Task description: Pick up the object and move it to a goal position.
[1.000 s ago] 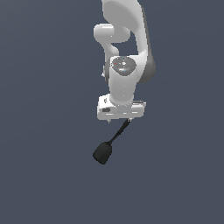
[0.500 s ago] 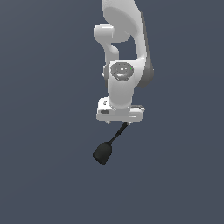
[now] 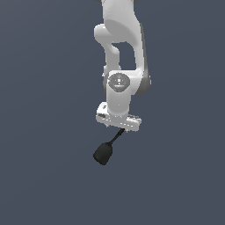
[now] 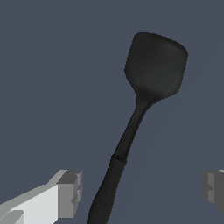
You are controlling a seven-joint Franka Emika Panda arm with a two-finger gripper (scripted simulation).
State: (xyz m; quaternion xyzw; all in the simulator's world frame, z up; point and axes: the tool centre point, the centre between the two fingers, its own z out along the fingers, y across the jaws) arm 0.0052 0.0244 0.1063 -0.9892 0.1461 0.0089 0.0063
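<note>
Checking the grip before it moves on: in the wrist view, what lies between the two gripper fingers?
Only the object's thin black stem lies between the fingers, with bare gaps either side in the wrist view; no pad visibly touches it.

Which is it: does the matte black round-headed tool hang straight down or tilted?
Tilted: the matte black tool slants, head lower and toward the exterior view's left.
</note>
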